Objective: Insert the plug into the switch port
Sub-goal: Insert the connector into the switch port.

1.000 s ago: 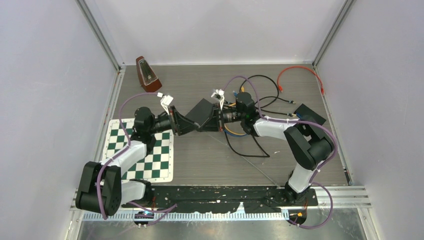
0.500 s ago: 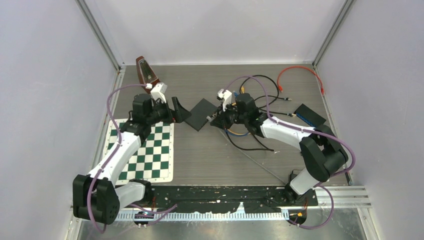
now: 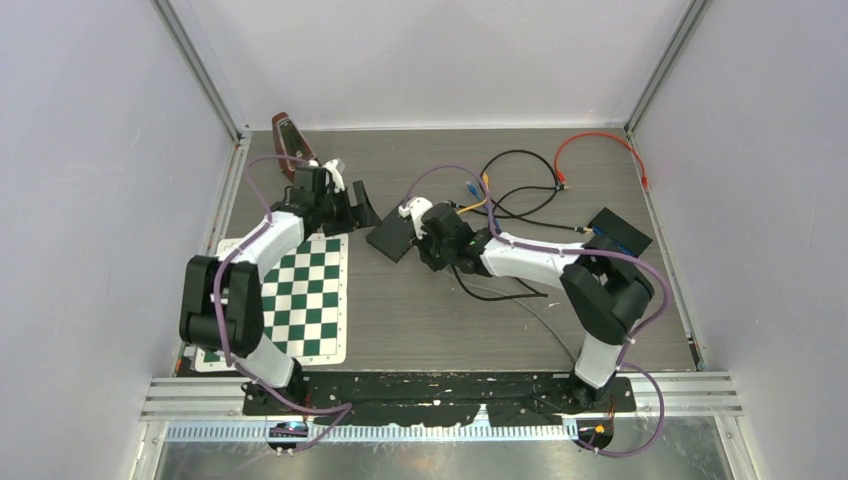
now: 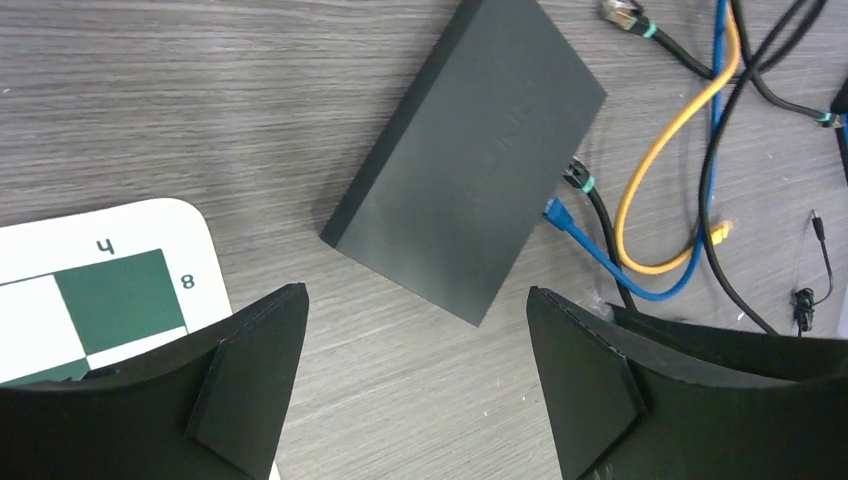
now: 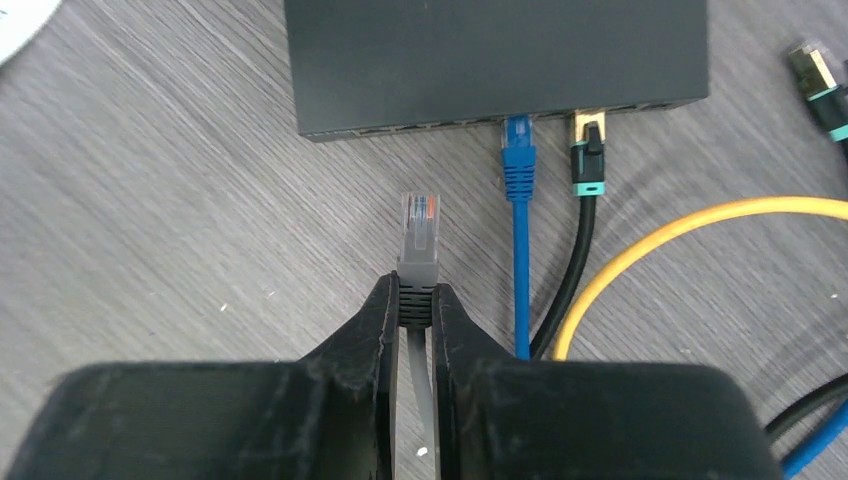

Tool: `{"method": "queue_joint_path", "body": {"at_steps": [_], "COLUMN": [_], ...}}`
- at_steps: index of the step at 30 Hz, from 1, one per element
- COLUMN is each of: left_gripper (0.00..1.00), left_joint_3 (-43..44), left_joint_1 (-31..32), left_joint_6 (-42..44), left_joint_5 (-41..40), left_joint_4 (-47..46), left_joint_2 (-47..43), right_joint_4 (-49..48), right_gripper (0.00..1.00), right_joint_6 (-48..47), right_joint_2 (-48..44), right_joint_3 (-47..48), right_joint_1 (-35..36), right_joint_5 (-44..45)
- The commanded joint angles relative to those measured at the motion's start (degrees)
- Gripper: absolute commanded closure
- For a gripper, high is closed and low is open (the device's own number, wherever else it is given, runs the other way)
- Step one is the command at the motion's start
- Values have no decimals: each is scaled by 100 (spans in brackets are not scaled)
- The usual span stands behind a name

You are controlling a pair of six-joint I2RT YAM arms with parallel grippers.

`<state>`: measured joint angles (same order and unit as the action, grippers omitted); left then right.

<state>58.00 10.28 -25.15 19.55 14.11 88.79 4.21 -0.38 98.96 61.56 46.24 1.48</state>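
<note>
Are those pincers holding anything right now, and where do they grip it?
The right pincer pinches the gray plug by its boot, just behind the clear tip. The left pincer is open and holds nothing.

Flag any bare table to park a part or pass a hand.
Widest bare patch: table on the near side of the switch, between the chessboard mat and the right arm. A second strip lies along the back edge, between the metronome and the cables. Crowded: right of the switch, where cables tangle around the right gripper holding the plug.

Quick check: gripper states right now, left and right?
Left gripper: open, holding nothing.
Right gripper: shut on the grey plug.
</note>
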Motion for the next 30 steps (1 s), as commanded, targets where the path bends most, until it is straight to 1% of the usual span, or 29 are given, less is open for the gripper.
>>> {"method": "queue_joint_path", "body": {"at_steps": [1,3,6,10,12,20,30], "left_gripper": [16,18,20,25,27,34,42], "left_joint_3": [608,870,1057,1306,1398,1578,1644], "left_joint_1": [-61,-70,-79,-73,-78,-161,-167], "left_joint_6": [-180,-166,-249,-285,-279,-343,-389], "left_joint_5": [112,103,219,621,677,878,1506], "left_joint_4": [-13,135,39,13,42,-5,-126], "left_joint_2": [449,737,1088,1545,1699,2076,2353], "right_joint_4": [362,341,285,175,153,19,-304], "right_gripper": [95,95,95,95,95,95,95], "right_joint_6": [-41,-33,-44,-36,-37,-8,-14], "right_joint_2": [443,576,746,911,987,1299,1348], "right_joint_3": [462,541,615,678,730,930,905], "right_joint_1": [155,191,216,234,254,289,290], "right_joint_5": [665,734,760,692,637,627,556]}}
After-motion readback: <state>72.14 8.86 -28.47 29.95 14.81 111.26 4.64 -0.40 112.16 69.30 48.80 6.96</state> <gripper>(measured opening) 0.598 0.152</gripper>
